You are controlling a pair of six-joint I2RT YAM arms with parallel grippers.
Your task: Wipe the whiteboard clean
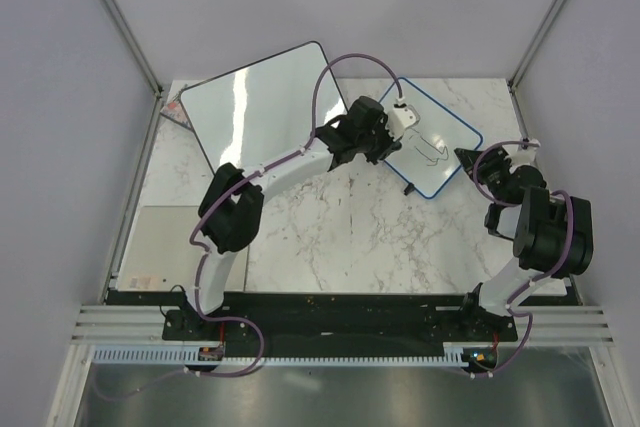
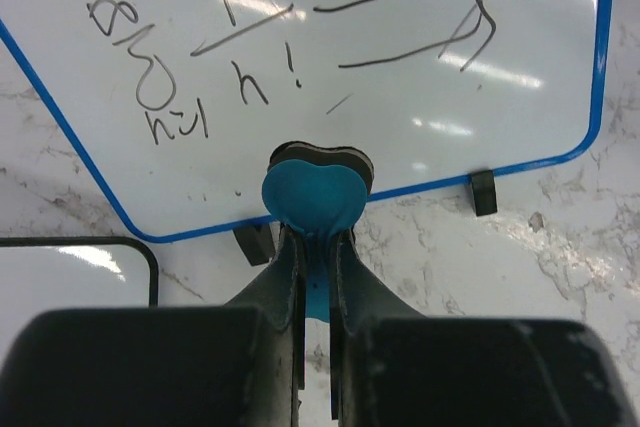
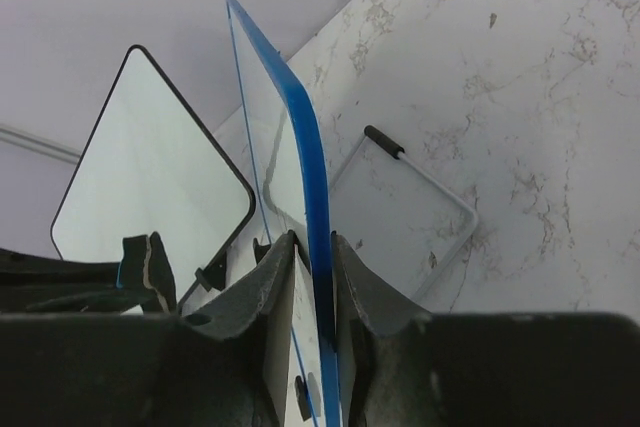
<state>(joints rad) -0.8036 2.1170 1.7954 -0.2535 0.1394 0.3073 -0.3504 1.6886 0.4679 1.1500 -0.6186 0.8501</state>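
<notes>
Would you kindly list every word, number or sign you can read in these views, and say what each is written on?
"h!" – dark marker on the blue-framed whiteboard, legible.
"hul" – same board, further left; letters uncertain.
Arrow and squiggles there: drawings, not words.
Sticker on the grey pad: too small to read.

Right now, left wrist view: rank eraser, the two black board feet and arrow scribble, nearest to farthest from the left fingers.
1. eraser: in the left fingers.
2. left foot: just left of them.
3. right foot: farther right.
4. arrow scribble: upper right.
</notes>
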